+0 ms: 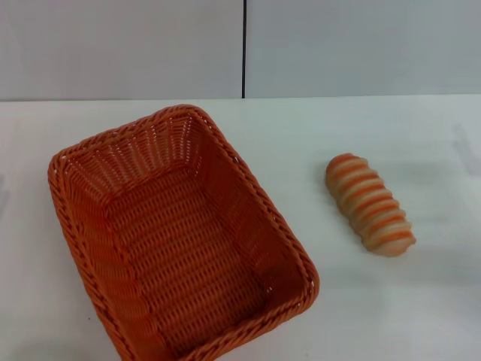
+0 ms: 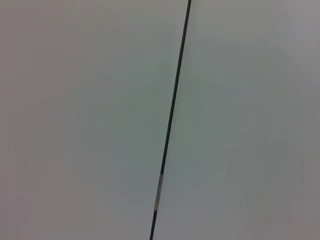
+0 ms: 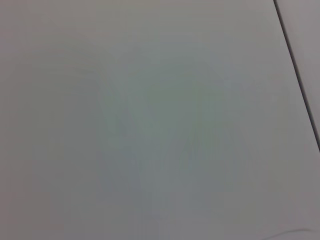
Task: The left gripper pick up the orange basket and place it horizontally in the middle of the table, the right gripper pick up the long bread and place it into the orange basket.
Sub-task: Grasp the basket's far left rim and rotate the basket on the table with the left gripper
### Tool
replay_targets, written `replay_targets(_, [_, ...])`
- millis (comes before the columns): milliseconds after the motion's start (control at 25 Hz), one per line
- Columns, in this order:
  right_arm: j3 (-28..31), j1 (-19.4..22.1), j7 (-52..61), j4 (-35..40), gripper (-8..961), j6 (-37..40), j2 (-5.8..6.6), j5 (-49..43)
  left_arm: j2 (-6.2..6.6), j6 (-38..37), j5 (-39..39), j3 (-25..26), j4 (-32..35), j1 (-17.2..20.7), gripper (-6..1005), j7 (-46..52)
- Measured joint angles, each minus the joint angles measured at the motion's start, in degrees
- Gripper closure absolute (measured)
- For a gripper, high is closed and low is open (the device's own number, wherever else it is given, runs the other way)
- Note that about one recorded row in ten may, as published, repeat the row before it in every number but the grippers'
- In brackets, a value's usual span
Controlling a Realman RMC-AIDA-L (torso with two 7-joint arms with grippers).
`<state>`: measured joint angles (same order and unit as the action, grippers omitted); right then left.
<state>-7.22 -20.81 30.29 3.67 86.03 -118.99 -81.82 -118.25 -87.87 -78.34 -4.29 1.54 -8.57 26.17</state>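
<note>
Two objects on the table (image 1: 391, 316), nothing else resting on it. Table is plain white, with a pale wall (image 1: 120, 45) behind it; wall has one thin dark vertical seam (image 1: 244, 49).

Biggest item: orange basket (image 1: 79, 162), woven, rectangular, sloping sides, braided rim. Sits on the robot's left half of the table, mouth up, empty inside. Long axis runs diagonally, far end toward left-back, near corner cut off by the bottom edge of the head view. Not square to the table edge.

Smaller item: long bread (image 1: 370, 204), tan loaf with orange-brown cross stripes. Lies flat on the table to the right of the basket, well apart from it, not touching. Also angled, far end nearer the centre, near end further right.

Grippers: neither the left gripper nor the right gripper shows in any view. Head view has no arm in it. Left wrist view shows only pale wall panels (image 2: 90, 120) with a dark seam (image 2: 172, 110) running across them. Right wrist view shows the same kind of pale panel (image 3: 140, 120) and a seam (image 3: 297, 80) near one corner. Left gripper is open, right gripper part open, but no offset from basket or bread to either gripper can be given; neither object is being held or touched.
</note>
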Motion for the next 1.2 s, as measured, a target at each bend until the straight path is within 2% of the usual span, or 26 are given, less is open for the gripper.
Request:
replay_targets(440, [-0.1,-0.3,0.5,-0.3,285,-1.1,0.00,-0.1,0.27,0.6,-0.3,-0.9,1.6,0.4,198,4.2])
replay_targets(520, [-0.1,-0.2,0.6,-0.3,285,-1.1,0.08,-0.1,0.31,-0.2,-0.4,-4.3,6.1,0.9,198,11.2])
replay_targets(640, [-0.1,0.1,0.6,-0.2,285,-1.1,0.10,-0.1,0.30,-0.4,-0.4,-6.2,8.8,1.1,198,14.4])
replay_targets(680, [-0.1,0.1,0.6,-0.2,285,-1.1,0.10,-0.1,0.31,-0.3,-0.4,-10.9,15.2,1.5,198,21.9])
replay_targets(760, [-0.1,0.2,0.6,-0.3,285,-1.1,0.09,-0.1,0.40,0.0,-0.4,-14.7,20.3,1.8,198,27.5])
replay_targets(800, [-0.1,0.3,0.6,-0.2,285,-1.1,0.09,-0.1,0.56,0.2,-0.4,-18.4,25.8,2.3,199,33.0])
replay_targets(880, [-0.1,0.3,0.6,-0.1,285,-1.1,0.11,-0.1,0.56,0.2,-0.4,-18.4,25.8,2.3,199,33.0])
replay_targets(920, [-0.1,0.4,0.6,0.0,285,-1.0,0.19,-0.1,0.92,0.7,-2.8,-24.4,38.4,3.1,199,43.9])
replay_targets(960, [-0.1,0.5,0.6,0.2,285,-0.9,0.22,-0.1,0.98,0.7,-6.1,-25.3,44.7,2.7,199,50.3])
replay_targets(1080, [-0.1,0.7,0.6,0.3,285,-0.8,0.22,-0.1,1.09,0.6,-7.8,-25.3,47.2,2.3,199,52.6])
replay_targets(1120, [-0.1,0.8,0.6,0.3,285,-0.7,0.21,-0.1,1.88,-1.3,-15.0,-25.9,56.9,0.0,198,62.3])
replay_targets(1200, [-0.1,0.8,0.6,0.4,285,-0.7,0.17,-0.1,2.25,-2.9,-19.7,-26.1,61.8,-1.6,198,67.3])
